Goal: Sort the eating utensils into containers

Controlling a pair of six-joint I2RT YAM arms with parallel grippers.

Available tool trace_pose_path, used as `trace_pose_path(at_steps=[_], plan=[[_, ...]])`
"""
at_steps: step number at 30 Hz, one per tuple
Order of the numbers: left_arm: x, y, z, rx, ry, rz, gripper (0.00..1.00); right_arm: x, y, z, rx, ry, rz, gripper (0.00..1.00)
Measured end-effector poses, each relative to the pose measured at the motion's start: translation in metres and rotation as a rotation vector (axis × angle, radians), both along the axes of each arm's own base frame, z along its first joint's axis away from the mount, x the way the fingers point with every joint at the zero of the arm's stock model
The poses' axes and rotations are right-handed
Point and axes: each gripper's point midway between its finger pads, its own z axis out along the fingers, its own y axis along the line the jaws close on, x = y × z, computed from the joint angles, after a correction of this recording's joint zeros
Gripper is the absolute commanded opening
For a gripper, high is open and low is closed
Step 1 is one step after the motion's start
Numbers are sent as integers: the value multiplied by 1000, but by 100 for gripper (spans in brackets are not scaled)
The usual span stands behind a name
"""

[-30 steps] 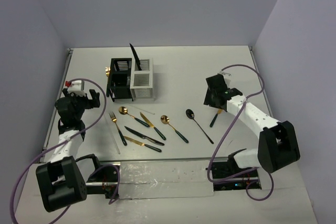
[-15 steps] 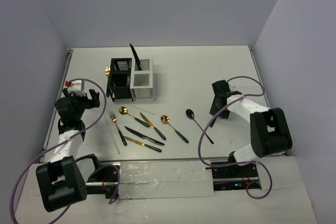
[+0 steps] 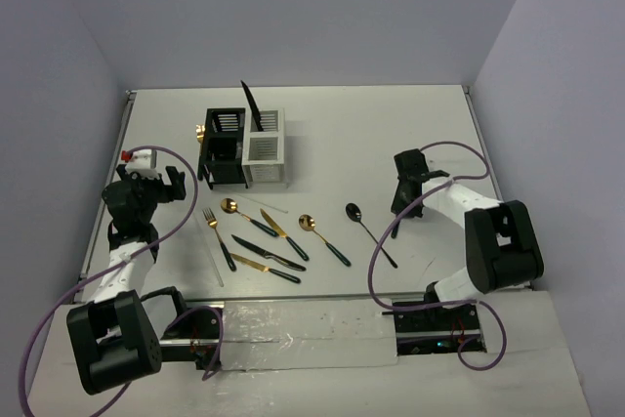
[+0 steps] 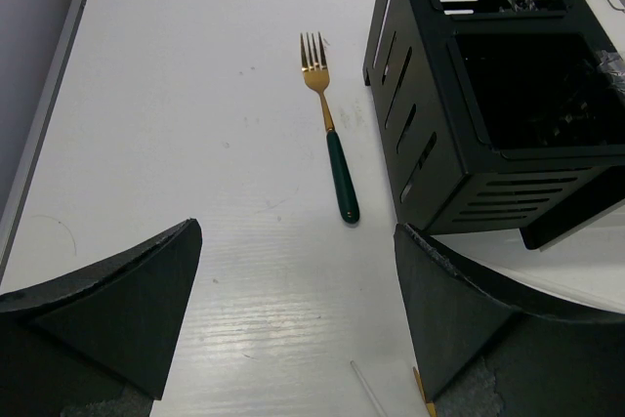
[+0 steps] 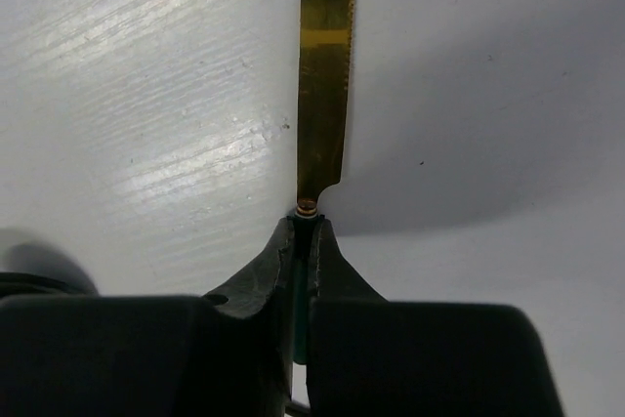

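My right gripper (image 5: 306, 227) is shut on the green handle of a gold-bladed knife (image 5: 324, 95) that lies on the table; in the top view the right gripper (image 3: 400, 212) is at the right. Several utensils lie in the middle: a fork (image 3: 219, 237), gold spoons (image 3: 239, 212) (image 3: 322, 238), knives (image 3: 283, 234) (image 3: 264, 252) and a black spoon (image 3: 369, 231). The black container (image 3: 225, 144) and white container (image 3: 266, 148) stand joined; a black knife (image 3: 252, 104) leans in the white one. My left gripper (image 3: 161, 186) hangs open and empty, facing a fork (image 4: 327, 134) beside the black container (image 4: 430, 95).
A thin clear stick (image 3: 217, 259) lies beside the fork, and another (image 3: 266, 204) near the gold spoon. A small gold object (image 3: 198, 131) sits against the black container's left side. Walls close in the table at the back and both sides.
My right arm folded in and came down over the knife at the right, and its jaws shut on the handle. The left arm has not moved.
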Motion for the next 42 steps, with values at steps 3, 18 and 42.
trace_pose_path(at_steps=[3,18,42], plan=[[0,0,0,0,1,0,90,-3,2,1,3,-4,16,0],[6,-8,8,6,46,-70,88,69,115,190,-16,-701,367,0],[-6,-4,-7,41,43,-47,88,147,379,198,-22,-1140,785,0]])
